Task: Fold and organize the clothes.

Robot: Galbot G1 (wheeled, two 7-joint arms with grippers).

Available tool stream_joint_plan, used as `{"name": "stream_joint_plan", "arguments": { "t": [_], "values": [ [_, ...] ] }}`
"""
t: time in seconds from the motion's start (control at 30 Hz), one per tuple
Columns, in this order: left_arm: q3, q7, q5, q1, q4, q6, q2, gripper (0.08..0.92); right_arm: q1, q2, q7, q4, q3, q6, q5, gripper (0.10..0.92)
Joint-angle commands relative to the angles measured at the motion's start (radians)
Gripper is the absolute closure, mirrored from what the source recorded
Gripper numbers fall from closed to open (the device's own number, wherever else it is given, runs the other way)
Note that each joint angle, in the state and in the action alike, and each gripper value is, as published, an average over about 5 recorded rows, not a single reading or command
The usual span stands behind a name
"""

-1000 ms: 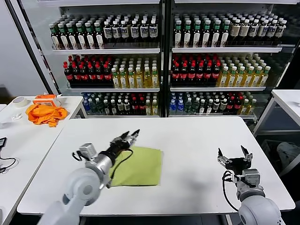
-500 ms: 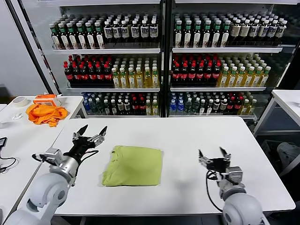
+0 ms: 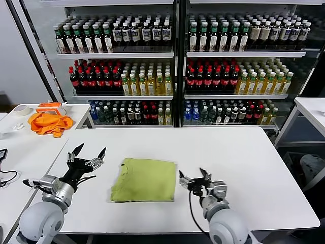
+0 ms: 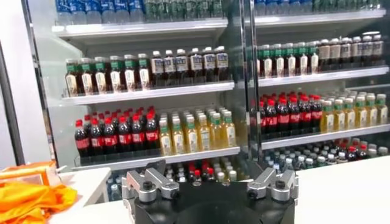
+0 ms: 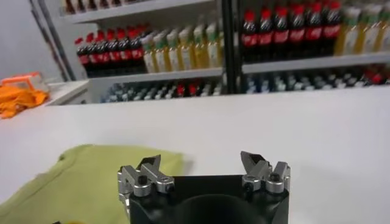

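The clothes, one light yellow-green shirt (image 3: 143, 179), lie folded into a flat rectangle on the white table (image 3: 244, 147), left of centre. My left gripper (image 3: 90, 151) hovers open and empty just left of the shirt, fingers pointing up and away. Its wrist view shows its spread fingers (image 4: 149, 182) before the bottle shelves. My right gripper (image 3: 193, 175) is open and empty close to the shirt's right edge. In the right wrist view the shirt (image 5: 85, 182) lies beside the right gripper (image 5: 204, 167), under one finger.
A glass-door cooler full of bottles (image 3: 172, 66) stands behind the table. A side table at the left holds a bright orange cloth (image 3: 49, 123), an orange box (image 3: 50, 107) and a tape roll (image 3: 21, 110). Another white table (image 3: 312, 109) is at the far right.
My left gripper opened and drew back to the left. My right arm slid left along the table to the shirt's right edge. The shirt now lies folded.
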Motion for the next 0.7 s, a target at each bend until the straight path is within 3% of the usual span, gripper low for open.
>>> {"name": "stream_joint_plan", "arguments": {
  "t": [0.03, 0.3, 0.7],
  "values": [
    [-0.026, 0.036, -0.01, 0.049, -0.038, -0.016, -0.005, 0.177, 0.074, 0.014, 0.131, -0.06, -0.174, -0.012, 0.114, 0.203],
    [-0.028, 0.035, -0.002, 0.037, -0.003, -0.02, -0.004, 0.177, 0.121, 0.019, 0.119, -0.125, -0.188, -0.012, 0.101, 0.203],
    [-0.021, 0.03, -0.009, 0.031, 0.002, -0.037, -0.005, 0.177, 0.162, 0.057, 0.136, -0.193, -0.18, -0.011, 0.22, 0.203]
  ]
}}
